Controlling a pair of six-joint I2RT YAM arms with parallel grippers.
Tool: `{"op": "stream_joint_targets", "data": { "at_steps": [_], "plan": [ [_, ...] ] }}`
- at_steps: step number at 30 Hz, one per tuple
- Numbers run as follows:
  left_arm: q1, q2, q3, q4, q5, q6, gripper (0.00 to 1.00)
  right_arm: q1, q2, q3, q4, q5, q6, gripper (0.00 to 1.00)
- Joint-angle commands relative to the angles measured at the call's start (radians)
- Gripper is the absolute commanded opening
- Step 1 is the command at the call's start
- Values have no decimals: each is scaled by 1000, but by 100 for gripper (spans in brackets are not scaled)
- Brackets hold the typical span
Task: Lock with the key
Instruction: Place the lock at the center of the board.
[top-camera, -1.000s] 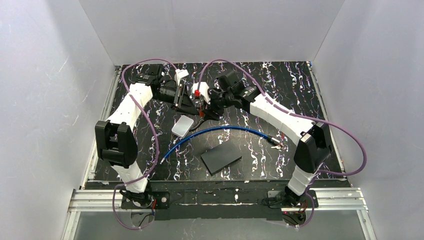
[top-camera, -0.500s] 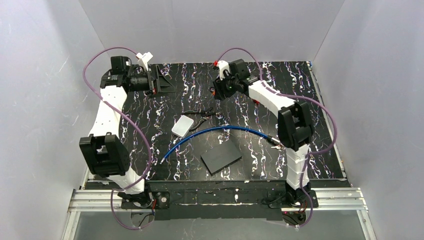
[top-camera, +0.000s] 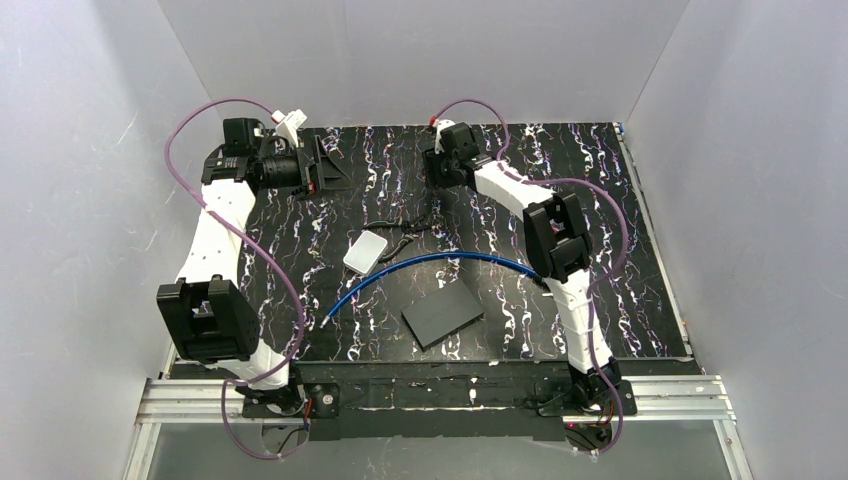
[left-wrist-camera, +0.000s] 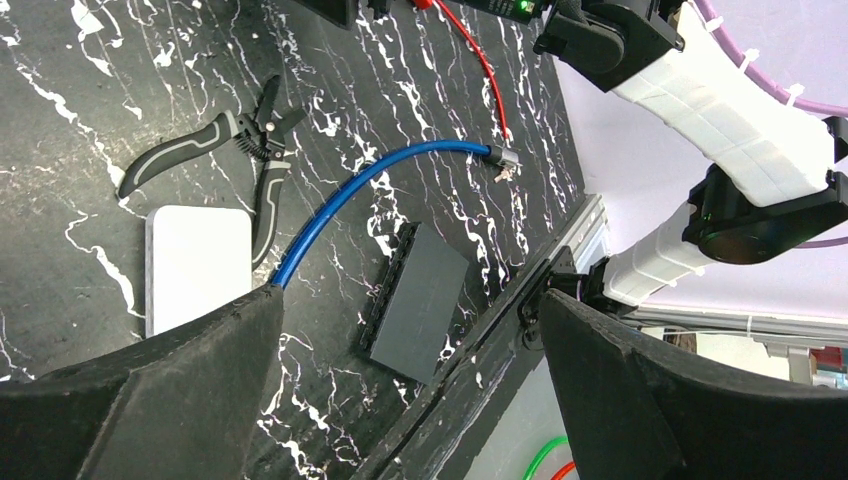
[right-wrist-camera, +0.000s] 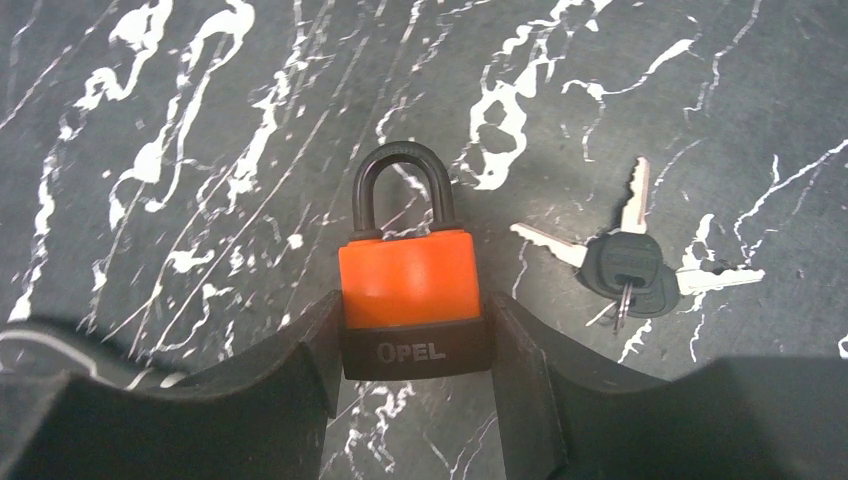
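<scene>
Left gripper (left-wrist-camera: 408, 300): fingers spread wide, nothing between them, hanging over the far left of the table (right-wrist-camera: 150, 120). Below it in the left wrist view are a white box (left-wrist-camera: 195, 265), pliers (left-wrist-camera: 255, 160), a blue cable (left-wrist-camera: 340, 200) curving past both, and a dark flat box (left-wrist-camera: 415, 315). None of these belong to the job.

Right gripper (right-wrist-camera: 413, 300), far side of the table, right of centre: it looks clamped on the padlock (right-wrist-camera: 405, 275), one finger against each side of its black base. The orange body and the black shackle point away from the wrist. Both shackle legs seem seated.

Keys (right-wrist-camera: 625, 268): a small bunch flat on the table just right of the padlock, not touching it.

Handling, my guess: the padlock is small, dense and rigid, with a smooth cover that may slip. Grip it across the body sides, keeping the shackle and keyhole end free. The keys are thin, light and flat on the surface, so they're hard to pinch; take them by the black head.
</scene>
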Motion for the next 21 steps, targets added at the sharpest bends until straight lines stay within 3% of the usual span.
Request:
{"op": "stream_joint_targets", "data": {
  "at_steps": [1,12,15,21],
  "plan": [
    [2,-26,10,-27,-18,14,98,4,21,77,79,123,80,29],
    [2,-28,-9,-15,-23,19,98,6,94,124,57,158,143,31],
    [2,-24,-14,-12,-26,20,98,15,103,132,44,173,166,41],
    [2,-12,-11,-27,-40,30,98,28,88,129,42,135,194,73]
  ]
}}
